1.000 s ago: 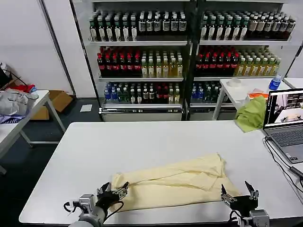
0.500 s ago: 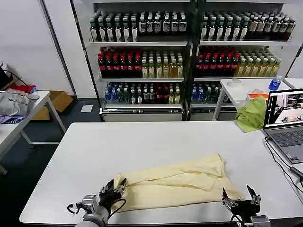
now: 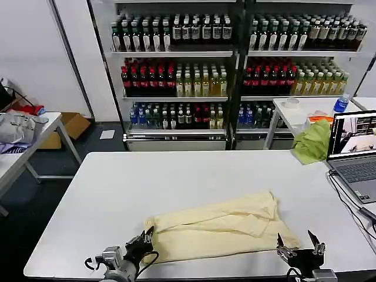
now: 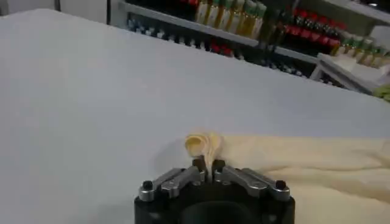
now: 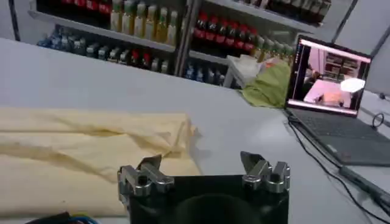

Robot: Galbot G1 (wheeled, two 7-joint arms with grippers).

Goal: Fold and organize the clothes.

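A pale cream-yellow T-shirt (image 3: 220,229) lies folded into a long strip across the near half of the white table (image 3: 176,176). My left gripper (image 3: 145,238) is at the shirt's far left corner and is shut on a pinch of the fabric (image 4: 203,145). In the left wrist view the left gripper (image 4: 207,164) holds that bunched corner between its closed fingertips. My right gripper (image 3: 299,248) hovers open at the shirt's near right corner, by the table's front edge. In the right wrist view the right gripper (image 5: 200,163) has nothing between its fingers, and the shirt (image 5: 91,143) lies just beyond it.
An open laptop (image 3: 352,150) with cables sits at the table's right edge. A lime-green cloth (image 3: 311,141) lies beside it at the big table's far right corner. Shelves of bottles (image 3: 235,70) fill the back. A side table with a grey garment pile (image 3: 17,126) stands at far left.
My left gripper has closed on the shirt's far left corner. The right gripper has barely moved, still open.
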